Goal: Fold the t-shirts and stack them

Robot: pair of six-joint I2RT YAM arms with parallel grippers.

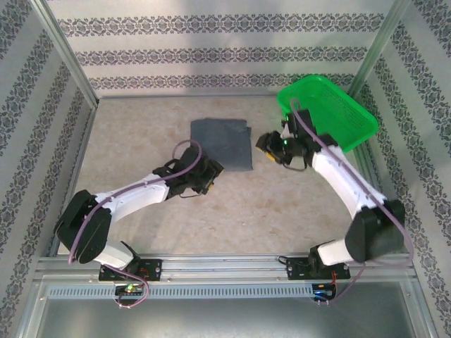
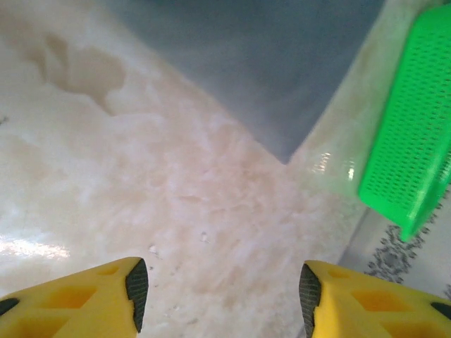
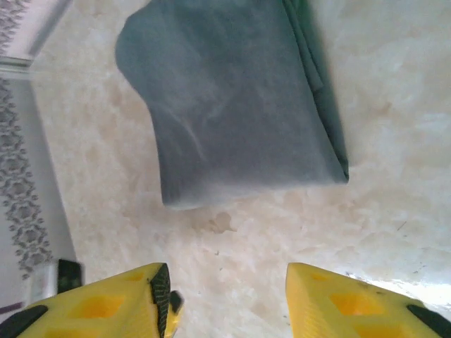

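**tablewatcher:** Since both arms are hunched low over the table [image 1: 246, 218], where's the t-shirt [image 1: 222, 143] sitting, and is either claw on it?

**foldfan:** It's a folded dark grey rectangle lying flat around mid-table, a bit toward the far side. It's just left of the green basket [image 1: 331, 113], which is in the far right corner. Neither claw has hold of it. The left gripper [image 2: 222, 289] is spread apart over bare tabletop, and one corner of the shirt lies ahead of it, not touching. From above it's parked just beside the shirt's near edge.

**tablewatcher:** And the other one?

**foldfan:** Same deal. The right gripper [image 3: 225, 296] is spread wide too, pinching nothing, and the shirt lies ahead of it with a strip of table in between. The top view puts it between the shirt's right edge and the basket.
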